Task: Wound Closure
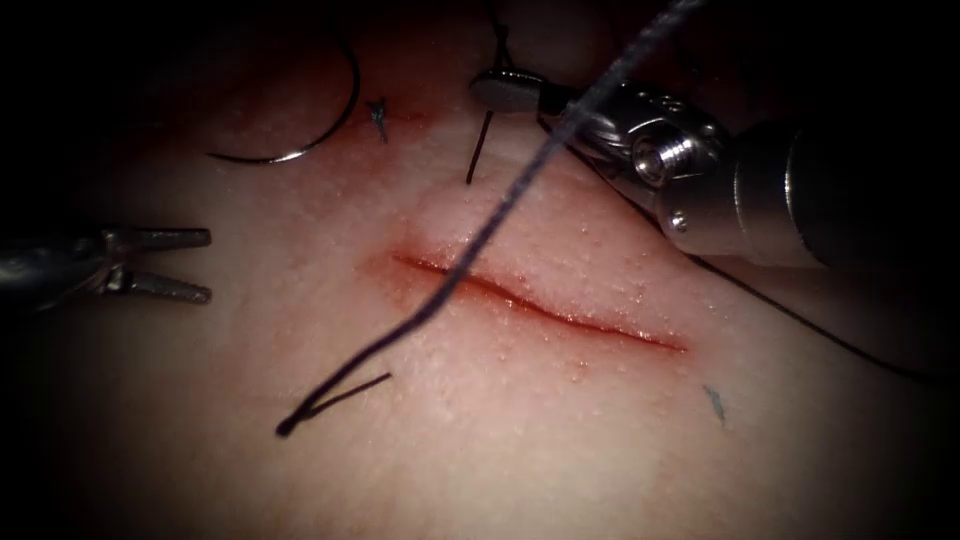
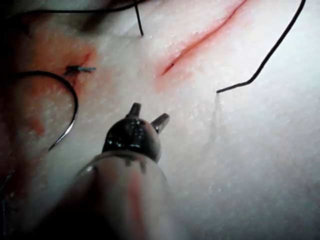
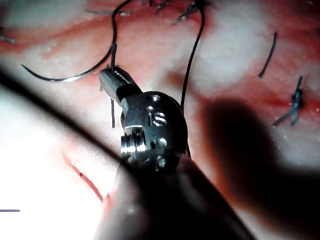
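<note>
The cut point(image 1: 540, 302) runs across the middle of the tissue point(image 1: 520, 450), rimmed with red fluid. The curved needle point(image 1: 318, 135) lies loose on the tissue, up and left of the cut, held by neither tool; it is also in the left wrist view point(image 2: 70, 100) and the right wrist view point(image 3: 70, 77). My right tool point(image 1: 492, 90) is above the cut's left end, jaws shut on a thin strand of thread point(image 1: 480, 145) that hangs down to the tissue point(image 3: 113, 107). My left tool point(image 1: 208, 265) hovers left of the cut, open and holding nothing point(image 2: 148, 112).
A thick dark strand of thread point(image 1: 500, 215) crosses the cut diagonally and ends in a loose tail point(image 1: 335, 398) on the near left. Short blue thread stubs sit near the needle point(image 1: 378, 118) and below the cut's right end point(image 1: 715, 402). More thread point(image 1: 800, 320) trails under the right shaft.
</note>
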`<action>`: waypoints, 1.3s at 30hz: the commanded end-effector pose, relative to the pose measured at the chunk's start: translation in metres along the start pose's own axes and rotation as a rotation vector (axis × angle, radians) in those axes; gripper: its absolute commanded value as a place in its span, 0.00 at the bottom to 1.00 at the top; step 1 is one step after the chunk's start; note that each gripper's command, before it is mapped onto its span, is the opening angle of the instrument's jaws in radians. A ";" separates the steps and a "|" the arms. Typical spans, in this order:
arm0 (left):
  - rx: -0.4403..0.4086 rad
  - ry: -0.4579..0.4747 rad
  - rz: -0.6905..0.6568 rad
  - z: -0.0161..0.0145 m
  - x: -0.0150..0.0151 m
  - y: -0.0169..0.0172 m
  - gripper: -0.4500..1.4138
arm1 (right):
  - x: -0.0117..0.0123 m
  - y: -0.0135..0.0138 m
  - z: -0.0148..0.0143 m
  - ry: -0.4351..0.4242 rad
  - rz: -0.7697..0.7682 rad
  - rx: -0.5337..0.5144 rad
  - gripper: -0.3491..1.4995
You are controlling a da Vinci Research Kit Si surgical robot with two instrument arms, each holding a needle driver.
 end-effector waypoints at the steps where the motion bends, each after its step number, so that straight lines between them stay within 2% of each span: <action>1: -0.005 0.003 0.000 0.0008 -0.0001 0.0002 0.41 | -0.0007 -0.0002 0.0008 -0.001 -0.001 0.003 0.00; 12: -0.059 0.038 0.016 0.0005 0.0023 0.0019 0.44 | -0.0009 -0.0002 0.0010 0.015 -0.032 0.012 0.00; 14: -0.065 0.043 0.023 0.0004 0.0028 0.0023 0.46 | -0.0008 -0.0001 0.0011 0.027 -0.037 0.014 0.24; 18: -0.077 0.050 0.025 0.0001 0.0038 0.0029 0.48 | -0.0007 0.0000 0.0010 0.035 -0.060 0.021 0.64; 20: -0.082 0.053 0.032 0.0000 0.0043 0.0033 0.48 | -0.0007 0.0000 0.0010 0.041 -0.083 0.021 0.76; 25: -0.093 0.061 0.037 -0.0005 0.0055 0.0042 0.48 | -0.0007 -0.0001 0.0010 0.045 -0.124 0.026 0.92; 30: -0.118 0.078 0.037 -0.0008 0.0071 0.0052 0.50 | -0.0012 -0.0005 0.0006 0.046 -0.168 0.031 0.94; 34: -0.128 0.087 0.039 -0.0010 0.0088 0.0064 0.58 | -0.0015 -0.0008 0.0000 0.045 -0.192 0.037 0.94; 39: -0.140 0.098 0.006 -0.0014 0.0122 0.0081 0.75 | -0.0019 -0.0012 -0.0008 0.043 -0.206 0.046 0.91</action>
